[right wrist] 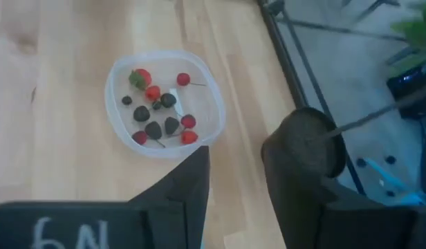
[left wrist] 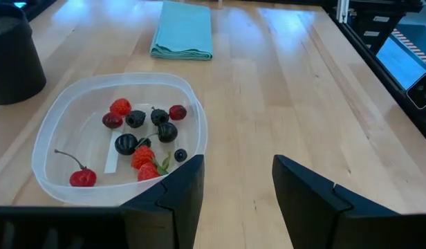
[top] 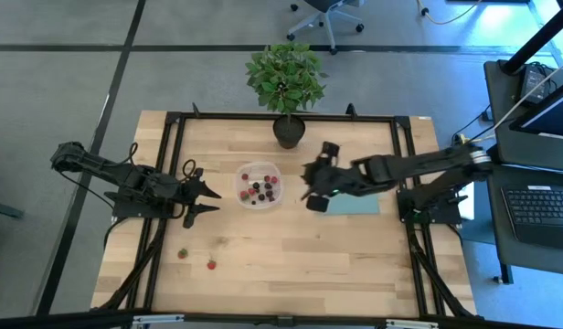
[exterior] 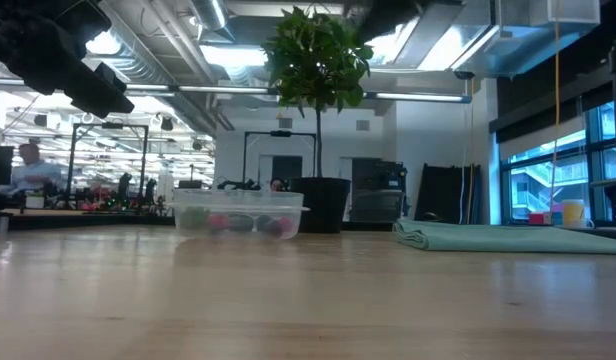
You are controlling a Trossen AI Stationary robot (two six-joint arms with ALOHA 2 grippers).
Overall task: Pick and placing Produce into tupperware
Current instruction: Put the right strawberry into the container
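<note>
1. The tupperware point(top: 260, 185) sits on the tabletop point(top: 291, 265) near its middle, a little toward the far edge, just in front of the plant pot point(top: 288, 130).
2. It holds a cluster of berries point(left wrist: 140, 135): several red ones, several dark purple-black ones, and one red one with a long stem lying apart from the rest against the wall.
3. Two more red berries lie loose on the bare wood toward the near left corner: one point(top: 183, 254) closer to the left edge, the other point(top: 211, 265) just beside it.
4. The left gripper point(top: 205, 199) hovers left of the tupperware, pointing at it, close to its rim but not touching.
5. Its jaws are partly open and empty; in the left wrist view bare wood shows between the two dark fingers point(left wrist: 173, 197), with the container's rim just past one of them.
6. The right gripper point(top: 311, 183) hangs right of the tupperware, above the tabletop, over the near end of the teal cloth point(top: 355, 205).
7. Its jaws are parted and hold nothing; the right wrist view looks down past its fingers point(right wrist: 177, 190) onto the container and the pot's rim.
8. The teal cloth lies folded flat to the right of the tupperware, well apart from it.
9. In the low view the tupperware stands in front of the pot, with the cloth off to one side at the same depth.
</note>
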